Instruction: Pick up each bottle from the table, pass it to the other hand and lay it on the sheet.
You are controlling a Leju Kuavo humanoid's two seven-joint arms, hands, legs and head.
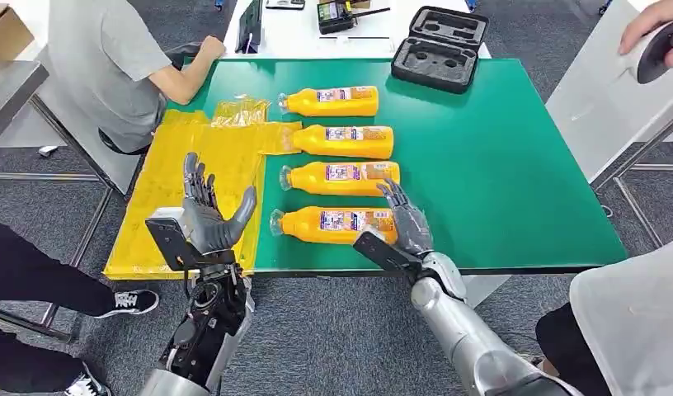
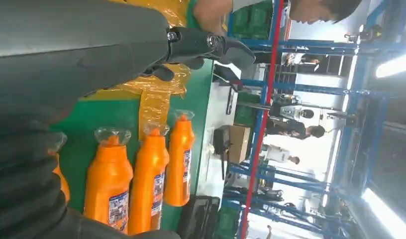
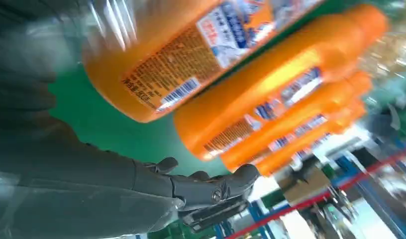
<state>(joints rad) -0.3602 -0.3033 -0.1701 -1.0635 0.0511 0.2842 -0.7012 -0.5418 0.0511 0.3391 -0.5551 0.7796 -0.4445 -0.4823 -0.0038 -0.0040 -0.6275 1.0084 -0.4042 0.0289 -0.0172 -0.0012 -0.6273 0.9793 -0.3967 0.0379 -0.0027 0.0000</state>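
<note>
**Right hand at nearest bottle, no grasp; left hand open over sheet**

From my head view: four orange bottles lie in a column at frame centre on the green table [image 1: 515, 165], caps pointing left. Top to bottom: far bottle [image 1: 331, 101], second bottle [image 1: 347, 140], third bottle [image 1: 341, 177], nearest bottle [image 1: 337, 224].

Right hand [image 1: 406, 219] sits lower centre, just right of the nearest bottle's base, fingers spread and reaching up toward the third bottle's base. Nothing held. I cannot tell whether it touches either bottle. Right wrist view shows the fingers [image 3: 211, 186] extended and apart from the bottle bases, green table between them.

Left hand [image 1: 208, 213] is lower left of the frame, palm up, fingers wide and upright, empty, over the near right part of the yellow sheet [image 1: 160, 214]. The sheet lies on the table's left end; its crumpled far edge reaches the second bottle's cap.

Black foam case [image 1: 440, 45] sits at the table's far edge, top centre. A person in a grey shirt [image 1: 110, 66] sits upper left, hand on the table corner.
</note>
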